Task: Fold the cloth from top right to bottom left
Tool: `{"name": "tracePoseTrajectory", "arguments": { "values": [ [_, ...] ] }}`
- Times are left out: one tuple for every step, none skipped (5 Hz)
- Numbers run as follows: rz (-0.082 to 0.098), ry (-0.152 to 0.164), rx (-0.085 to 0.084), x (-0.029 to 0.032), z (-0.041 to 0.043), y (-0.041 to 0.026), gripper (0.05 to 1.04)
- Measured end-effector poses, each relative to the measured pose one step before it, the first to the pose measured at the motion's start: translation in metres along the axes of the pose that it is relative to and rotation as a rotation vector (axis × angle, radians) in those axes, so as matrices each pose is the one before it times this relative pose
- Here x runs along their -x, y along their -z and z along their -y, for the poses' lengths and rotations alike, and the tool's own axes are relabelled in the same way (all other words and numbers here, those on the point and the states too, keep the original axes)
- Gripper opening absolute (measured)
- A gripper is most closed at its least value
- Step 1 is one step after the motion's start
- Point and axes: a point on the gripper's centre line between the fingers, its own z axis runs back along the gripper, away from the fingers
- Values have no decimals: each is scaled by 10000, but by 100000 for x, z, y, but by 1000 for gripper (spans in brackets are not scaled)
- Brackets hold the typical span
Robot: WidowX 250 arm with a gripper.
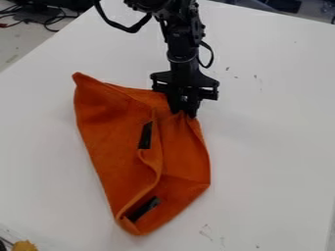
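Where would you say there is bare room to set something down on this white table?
The widest bare stretch of the white table lies between the orange cloth and the view's right edge, save small dark marks; another lies between the cloth and the table's left edge. It's crowded at the cloth's top edge, where the black two-finger gripper meets it.

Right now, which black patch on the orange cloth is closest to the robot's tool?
The upper black patch, a little below the tool. The lower black patch is much farther away, near the bottom tip of the orange cloth.
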Motion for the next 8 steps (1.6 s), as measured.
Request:
{"name": "tracePoseTrajectory", "arguments": {
  "values": [
    [368, -309, -486, 906, -602, -2411, 225],
    [727, -397, -268, 1209, -914, -2342, 153],
    [726, -347, -22, 1510, -860, -1812, 119],
    [556, -912, 107, 1907, -3154, -625, 109],
    [643, -646, 117, 2070, -2715, -1005, 109],
    [205, -532, 56, 1945, -2446, -278, 109],
    [-241, -455, 282, 1863, -1728, 1096, 109],
    [-202, -247, 178, 1002, -838, 795, 149]
  ]
}}
